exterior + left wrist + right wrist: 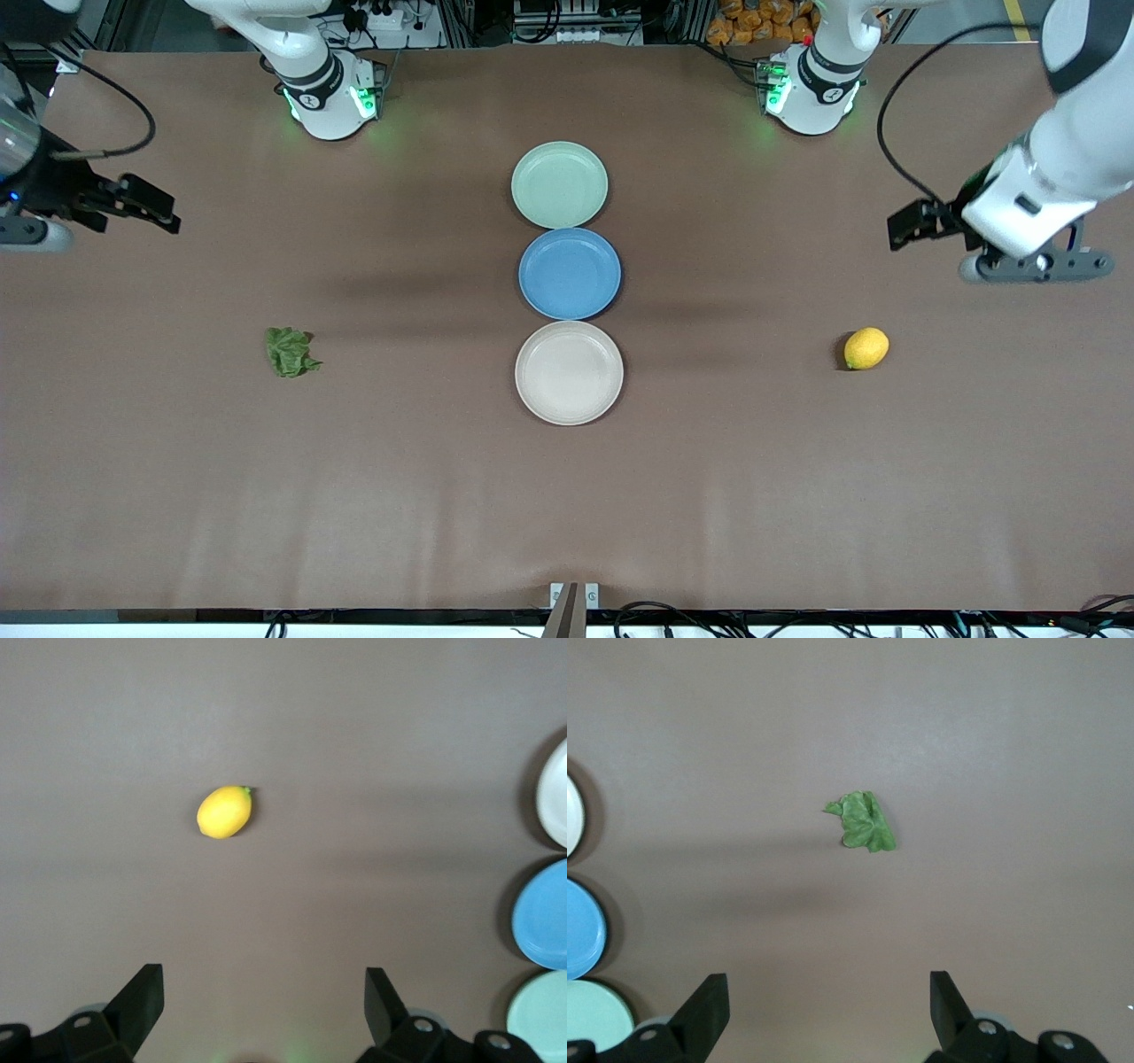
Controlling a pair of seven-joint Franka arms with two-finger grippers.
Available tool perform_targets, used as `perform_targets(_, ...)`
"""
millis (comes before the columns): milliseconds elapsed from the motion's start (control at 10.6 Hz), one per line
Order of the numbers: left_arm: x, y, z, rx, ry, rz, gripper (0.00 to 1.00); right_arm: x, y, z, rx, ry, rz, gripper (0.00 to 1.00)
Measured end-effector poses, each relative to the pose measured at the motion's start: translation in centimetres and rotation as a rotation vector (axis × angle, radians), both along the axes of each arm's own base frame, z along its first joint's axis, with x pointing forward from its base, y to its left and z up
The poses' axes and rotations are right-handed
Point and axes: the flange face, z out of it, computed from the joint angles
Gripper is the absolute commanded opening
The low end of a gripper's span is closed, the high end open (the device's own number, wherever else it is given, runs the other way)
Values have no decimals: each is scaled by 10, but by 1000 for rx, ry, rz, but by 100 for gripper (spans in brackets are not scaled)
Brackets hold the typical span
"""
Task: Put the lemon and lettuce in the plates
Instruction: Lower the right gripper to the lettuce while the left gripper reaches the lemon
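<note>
Lemon (866, 347): we log it toward the left arm's end from the cream plate (569, 373), long axis slanted. Left gripper (257, 1005) nearest, jaws wide. Lettuce (290, 352): right-arm end; right gripper (826, 1008) likewise spread.

The lemon (866, 347) is bright yellow, the lettuce (290, 352) dark green. Three plain, unpatterned plates lie in a row: a pale mint green plate (559, 184), a blue plate (570, 273) and a cream white plate (569, 373). The table (177, 478) is dull brown. Both grippers' fingers (142, 997) are black.
</note>
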Motion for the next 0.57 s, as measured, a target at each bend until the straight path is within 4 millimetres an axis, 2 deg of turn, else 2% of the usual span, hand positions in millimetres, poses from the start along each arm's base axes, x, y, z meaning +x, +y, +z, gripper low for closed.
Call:
perform_targets(189,15,30,-53,-11,-20,-17,100,6,0,-49,0,-5,1,100)
perform_targets(472,14,73,-156,-22,-30,-117,100,5,-1,-138,-2,-28,1,100)
perform_targets(566,16,90,-185,-27,-17,-185,100,4,-1,-160,-6,-30,4,100)
